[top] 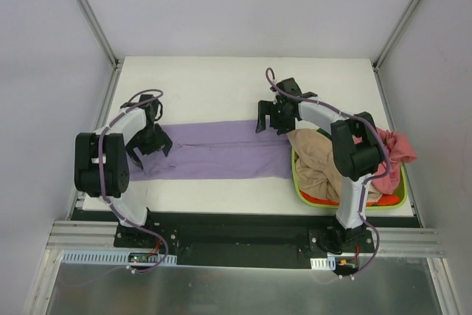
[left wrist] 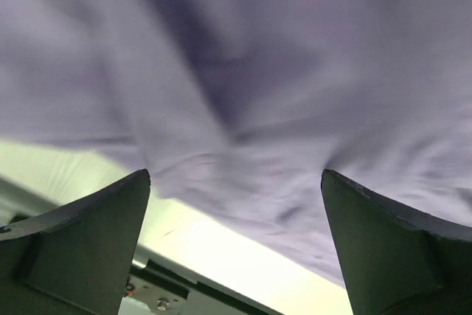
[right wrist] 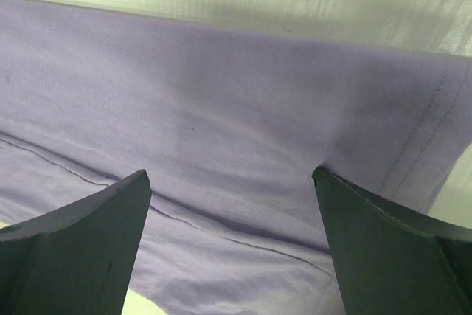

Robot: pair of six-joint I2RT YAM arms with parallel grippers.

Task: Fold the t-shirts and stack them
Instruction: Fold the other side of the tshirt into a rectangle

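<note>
The lavender-purple t-shirt lies flat as a long folded strip across the middle of the table. My left gripper is open over its left end, fingertips wide apart and down on the cloth near the front edge. My right gripper is open over the strip's right end by its far edge, fingertips resting on the cloth, the gripper holding nothing. A tan-beige t-shirt and a pinkish-red t-shirt lie bunched in the basket. A bit of dark green cloth shows at the basket's back edge.
The lime-green plastic basket stands at the table's right front, touching the strip's right end. The white table is walled by grey panels at the back and sides. A black rail runs along the near edge.
</note>
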